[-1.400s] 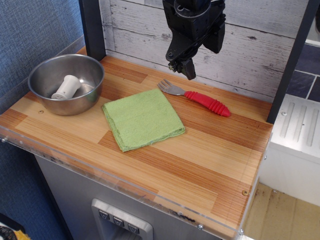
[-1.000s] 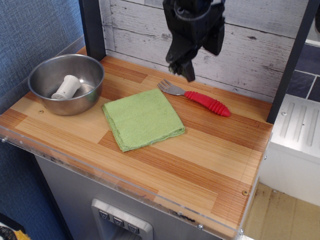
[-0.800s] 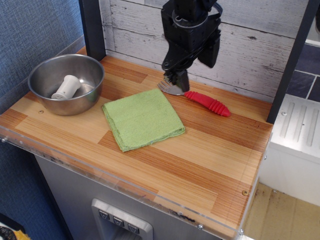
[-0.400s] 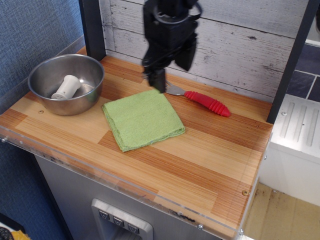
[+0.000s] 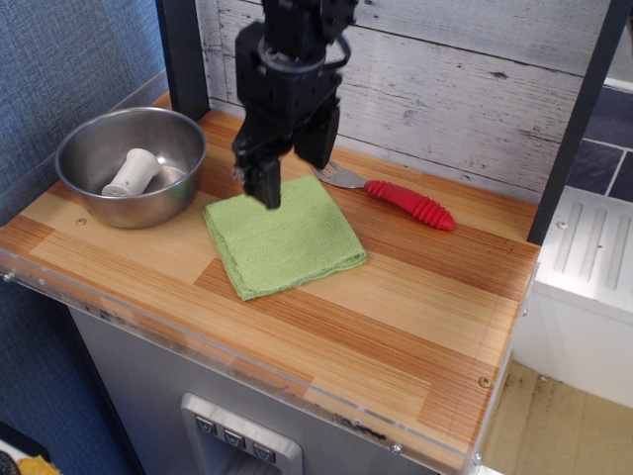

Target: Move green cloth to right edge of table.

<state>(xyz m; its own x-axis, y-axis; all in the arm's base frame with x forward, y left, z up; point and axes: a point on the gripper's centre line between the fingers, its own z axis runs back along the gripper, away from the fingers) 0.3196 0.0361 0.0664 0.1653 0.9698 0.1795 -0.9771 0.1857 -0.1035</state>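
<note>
Although the task calls for the cloth at the right edge, nothing of that is done yet. The table (image 5: 415, 327) stretches away to the right of the end effector (image 5: 265, 185), with a wide run of bare striped wood between it and the far rim. The green cloth (image 5: 284, 239) lies flat and folded directly beneath and just right of the end effector, near the table's middle-left, ungrasped. A steel bowl (image 5: 129, 163) with a white piece (image 5: 133, 171) inside sits to the end effector's left; a red-handled fork (image 5: 396, 198) lies behind and to its right. So grasping and carrying both appear to remain. Whether the fingertips touch the cloth is unclear, but they stand wide open.
</note>
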